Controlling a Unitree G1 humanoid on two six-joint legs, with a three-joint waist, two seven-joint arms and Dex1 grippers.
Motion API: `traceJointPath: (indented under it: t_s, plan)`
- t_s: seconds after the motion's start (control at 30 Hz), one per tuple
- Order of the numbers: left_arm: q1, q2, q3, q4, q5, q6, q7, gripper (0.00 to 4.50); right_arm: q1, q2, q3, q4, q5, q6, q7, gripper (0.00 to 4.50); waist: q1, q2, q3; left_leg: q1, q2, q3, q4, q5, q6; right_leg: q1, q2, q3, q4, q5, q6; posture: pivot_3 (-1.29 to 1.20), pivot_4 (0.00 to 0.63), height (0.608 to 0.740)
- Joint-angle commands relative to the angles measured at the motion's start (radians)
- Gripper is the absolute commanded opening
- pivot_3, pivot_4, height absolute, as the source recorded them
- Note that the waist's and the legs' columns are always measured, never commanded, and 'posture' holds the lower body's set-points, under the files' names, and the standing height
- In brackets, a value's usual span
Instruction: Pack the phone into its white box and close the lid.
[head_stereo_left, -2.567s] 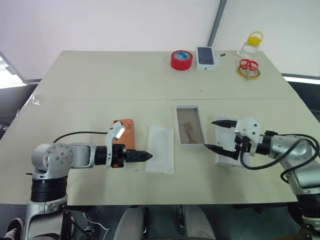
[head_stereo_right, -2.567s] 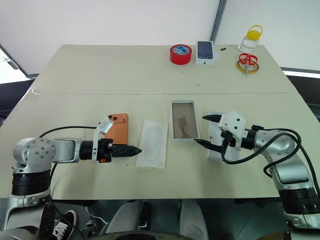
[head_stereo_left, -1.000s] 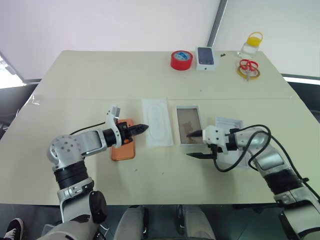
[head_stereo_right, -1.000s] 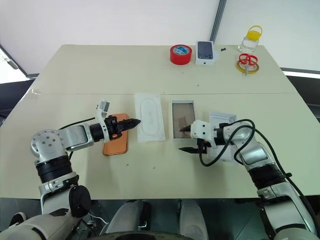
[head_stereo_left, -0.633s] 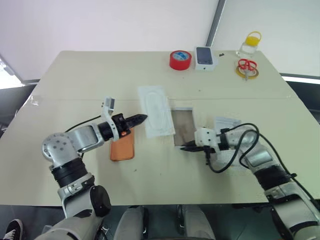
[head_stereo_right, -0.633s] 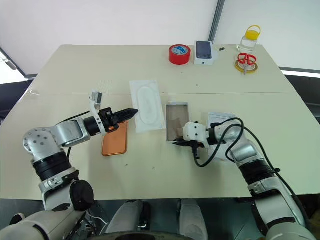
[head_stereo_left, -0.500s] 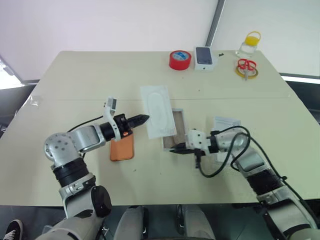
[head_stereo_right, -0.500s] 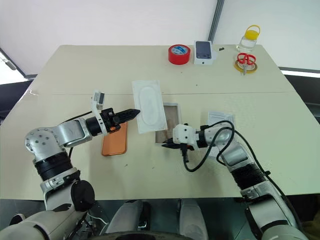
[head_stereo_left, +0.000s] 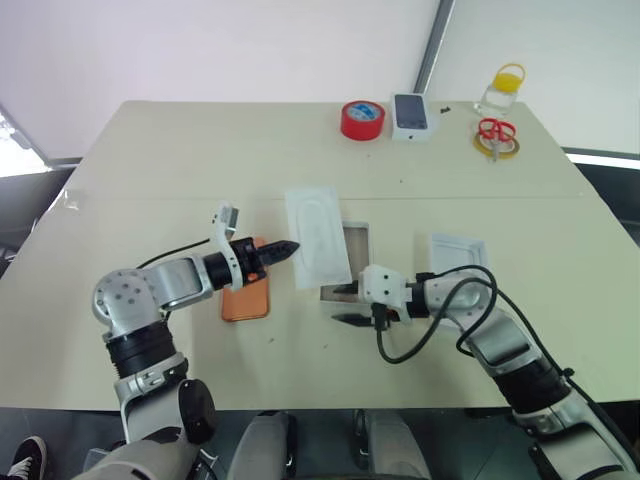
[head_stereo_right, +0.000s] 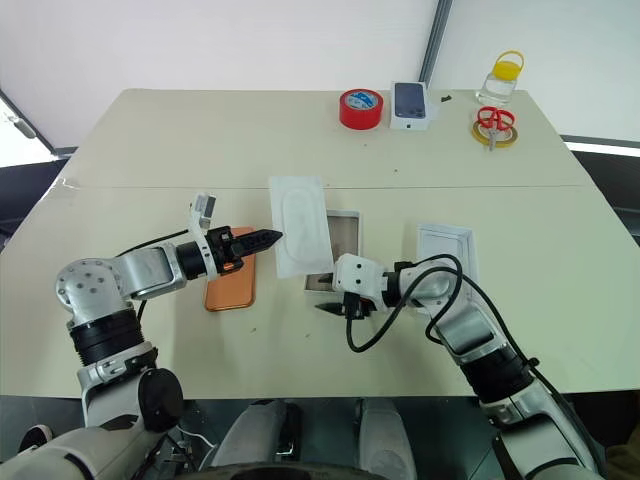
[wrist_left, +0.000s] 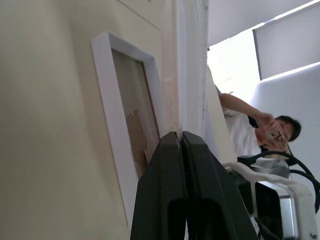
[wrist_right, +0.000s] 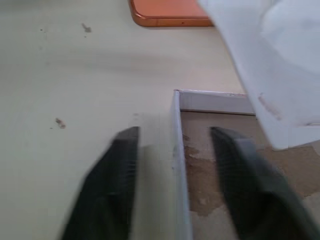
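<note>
Left tool is fully pinched on the edge of a flat white card with a rounded recess, holding it lifted and tilted so it overlaps the far corner of the white box. Right tool stands wide, fingers straddling the box's near wall in the right wrist view, nothing gripped. The phone lies orange back up on the surface, just beside the box on the robot's left, partly under the left forearm. The lid sits well apart on the right, open side up. Risks: the card is thin and held by one edge, so it likely flexes or slips out of the pinch; dropped from here it lands half in the box and blocks the phone. Swinging it away low could clip the box rim and skew the box. If the right tool closes on that thin wall it may lift or twist the tray rather than steady it, and the box looks light enough to skate on the smooth surface. The phone is flat with little edge to grab, so a pick from above probably pushes it instead of lifting it. The red tape roll and the dark-screened phone on its small box sit far back, out of the way.
</note>
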Motion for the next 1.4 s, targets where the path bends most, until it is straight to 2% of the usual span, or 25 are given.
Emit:
traceJointPath:
  t_s: [0.03, 0.17, 0.4, 0.67, 0.77, 1.07, 1.4]
  plan:
    - [0.006, 0.051, -0.081, -0.015, 0.001, -0.055, -0.100, 0.00, 0.010, -0.054, -0.129, -0.105, 0.143, 0.069, 0.041, 3.35, 0.003, 0.000, 0.000, 0.000, 0.000, 0.000, 0.000, 0.000, 0.000, 0.000, 0.000, 0.000, 0.000, 0.000, 0.000, 0.00, 0.150, 0.740]
    - [-0.032, 0.078, -0.129, 0.077, 0.008, -0.079, -0.171, 0.00, 0.019, -0.096, -0.271, -0.081, 0.285, 0.170, 0.051, 3.35, 0.004, 0.000, 0.000, -0.001, 0.000, 0.000, 0.000, -0.001, 0.001, 0.000, 0.000, 0.000, -0.001, -0.002, -0.004, 0.00, 0.150, 0.740]
    - [-0.067, 0.087, -0.295, 0.232, 0.112, -0.207, -0.290, 0.00, -0.013, -0.133, -0.334, 0.025, 0.290, 0.156, 0.018, 3.35, -0.001, 0.000, 0.000, -0.001, 0.000, 0.001, 0.000, -0.001, 0.002, 0.000, 0.000, 0.000, -0.001, -0.002, -0.004, 0.00, 0.150, 0.740]
    - [-0.105, 0.039, -0.300, 0.314, 0.138, -0.241, -0.280, 0.00, 0.017, -0.134, -0.315, 0.034, 0.246, 0.071, -0.008, 3.35, 0.003, 0.000, 0.000, -0.003, 0.000, 0.001, 0.000, -0.001, 0.002, -0.002, 0.000, 0.000, -0.001, -0.002, -0.003, 0.00, 0.150, 0.740]
    - [-0.146, 0.014, -0.255, 0.380, 0.147, -0.268, -0.243, 0.00, 0.017, -0.124, -0.307, 0.030, 0.245, 0.064, -0.016, 3.35, 0.003, 0.000, 0.000, -0.003, 0.000, 0.000, 0.001, -0.001, 0.002, -0.002, 0.000, 0.000, -0.001, -0.002, -0.003, 0.00, 0.150, 0.740]
    - [-0.136, 0.017, -0.316, 0.347, 0.156, -0.222, -0.282, 0.00, 0.000, -0.115, -0.296, 0.064, 0.231, 0.025, -0.027, 3.35, 0.001, 0.000, 0.000, -0.003, 0.000, 0.000, 0.001, -0.001, 0.003, -0.002, 0.000, 0.000, -0.001, 0.000, 0.001, 0.00, 0.150, 0.740]
    - [-0.140, 0.040, -0.342, 0.372, 0.200, -0.255, -0.316, 0.00, 0.006, -0.106, -0.297, 0.067, 0.231, 0.000, -0.048, 3.35, 0.001, 0.000, 0.000, -0.003, 0.000, 0.000, 0.001, -0.001, 0.003, -0.002, 0.000, 0.000, -0.001, 0.000, 0.000, 0.00, 0.150, 0.740]
